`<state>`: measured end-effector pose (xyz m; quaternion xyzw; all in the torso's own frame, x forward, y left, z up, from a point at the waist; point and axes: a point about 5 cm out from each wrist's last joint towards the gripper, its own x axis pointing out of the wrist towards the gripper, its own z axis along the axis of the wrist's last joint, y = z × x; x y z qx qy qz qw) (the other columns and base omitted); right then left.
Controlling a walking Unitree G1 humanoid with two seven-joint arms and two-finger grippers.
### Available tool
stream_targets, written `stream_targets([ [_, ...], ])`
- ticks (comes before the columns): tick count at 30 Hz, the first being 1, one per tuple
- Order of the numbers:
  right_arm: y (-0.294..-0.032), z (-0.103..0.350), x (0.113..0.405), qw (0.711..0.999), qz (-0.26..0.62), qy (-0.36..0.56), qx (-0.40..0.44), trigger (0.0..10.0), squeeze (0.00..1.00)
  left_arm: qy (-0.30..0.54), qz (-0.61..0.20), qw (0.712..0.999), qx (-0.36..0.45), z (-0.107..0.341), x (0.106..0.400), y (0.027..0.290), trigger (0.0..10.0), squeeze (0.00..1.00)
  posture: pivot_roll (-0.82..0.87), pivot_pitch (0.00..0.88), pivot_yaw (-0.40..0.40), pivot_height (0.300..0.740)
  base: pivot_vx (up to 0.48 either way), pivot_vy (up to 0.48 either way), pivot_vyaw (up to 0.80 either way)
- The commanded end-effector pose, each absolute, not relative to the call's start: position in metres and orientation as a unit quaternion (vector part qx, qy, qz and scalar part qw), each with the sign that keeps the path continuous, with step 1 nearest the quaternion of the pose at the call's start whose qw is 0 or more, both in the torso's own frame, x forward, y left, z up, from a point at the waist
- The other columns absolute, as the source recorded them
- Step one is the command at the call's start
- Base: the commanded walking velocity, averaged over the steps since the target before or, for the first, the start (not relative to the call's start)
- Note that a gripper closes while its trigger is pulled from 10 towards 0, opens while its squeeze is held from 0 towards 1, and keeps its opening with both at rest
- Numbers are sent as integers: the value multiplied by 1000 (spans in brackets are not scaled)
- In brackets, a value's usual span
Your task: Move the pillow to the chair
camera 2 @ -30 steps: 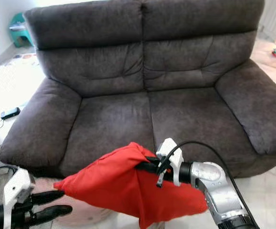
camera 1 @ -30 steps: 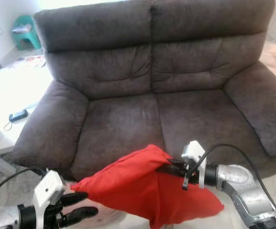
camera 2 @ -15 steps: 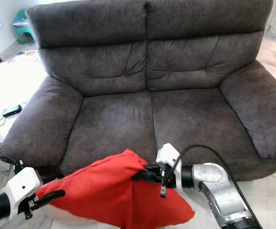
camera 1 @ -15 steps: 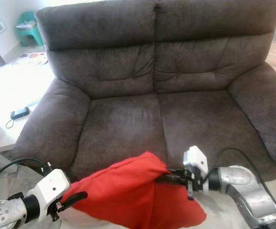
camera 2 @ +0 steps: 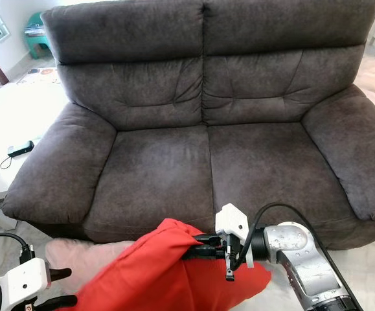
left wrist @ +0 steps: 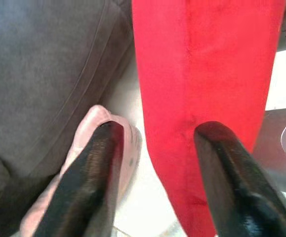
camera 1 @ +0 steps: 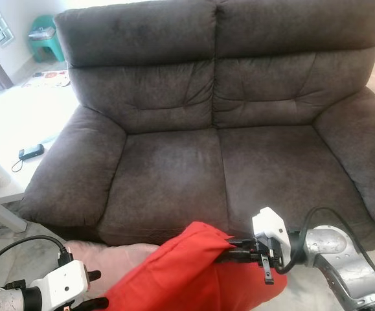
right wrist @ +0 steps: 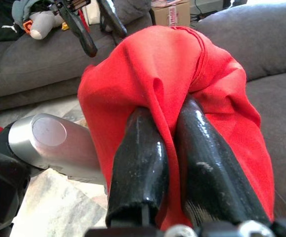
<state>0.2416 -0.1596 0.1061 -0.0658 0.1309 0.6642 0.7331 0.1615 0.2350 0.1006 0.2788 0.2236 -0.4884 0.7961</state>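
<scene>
Red pillow [camera 1: 187,275] pinched by right gripper [right wrist: 170,143] for carrying; left gripper [left wrist: 155,163] spread, probably empty, beside it.

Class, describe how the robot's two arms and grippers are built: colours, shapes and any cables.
Each arm is a rounded silver tube ending in a black collar and a boxy white wrist block. The right gripper and the left gripper each have two long, glossy black fingers with rounded tips. A thin black cable loops over each wrist.

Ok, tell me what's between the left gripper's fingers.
Left wrist view: the open left gripper has bare floor and the red pillow's edge between its fingers, a pink cushion beside one finger.
</scene>
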Motion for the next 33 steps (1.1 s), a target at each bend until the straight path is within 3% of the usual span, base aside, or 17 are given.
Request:
stream_targets([
  [1,-151,124,244,725,681,73,-72,10000,0,230,-494,790,282,100,161,237,10000,1000,78,62,53,740,0,0,0],
  [15,-153,123,249,732,673,68,-83,10000,0,240,-524,767,282,91,150,232,10000,1000,81,50,56,740,0,0,0],
  [16,-153,123,249,732,673,68,-83,10000,0,240,-522,766,288,90,149,233,10000,153,81,50,56,740,0,0,0],
  [17,-153,123,249,732,673,68,-83,10000,0,240,-522,765,291,89,149,233,10000,0,81,50,56,740,0,0,0],
  [33,-154,124,250,727,678,67,-87,10000,0,267,-528,738,325,72,139,246,10000,0,80,37,52,740,0,0,0],
])
